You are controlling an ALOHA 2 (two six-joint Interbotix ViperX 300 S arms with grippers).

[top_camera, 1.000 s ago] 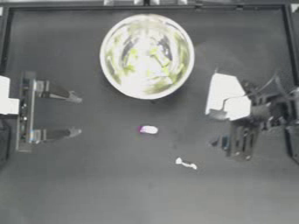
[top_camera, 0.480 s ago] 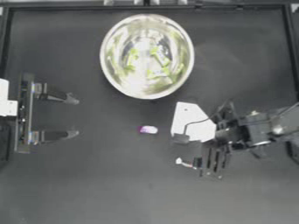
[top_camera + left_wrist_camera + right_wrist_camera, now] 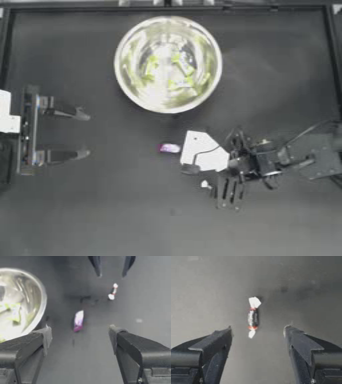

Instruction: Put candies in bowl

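Two candies lie on the table (image 3: pixel 80 220): purple candy (image 3: pixel 169 148) below the bowl (image 3: pixel 167 63), white-red candy (image 3: pixel 252 317) centred between the right gripper (image 3: pixel 258 328)'s spread jaws, untouched. Yellow-green candies (image 3: pixel 175 70) sit inside the bowl. Left gripper (image 3: pixel 81 134) parked at the left side, jaws apart, holding nothing.

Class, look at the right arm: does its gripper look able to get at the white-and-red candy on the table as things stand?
Probably yes. The right gripper hangs over the white-and-red candy with its jaws open to either side, and nothing lies between them and the candy.
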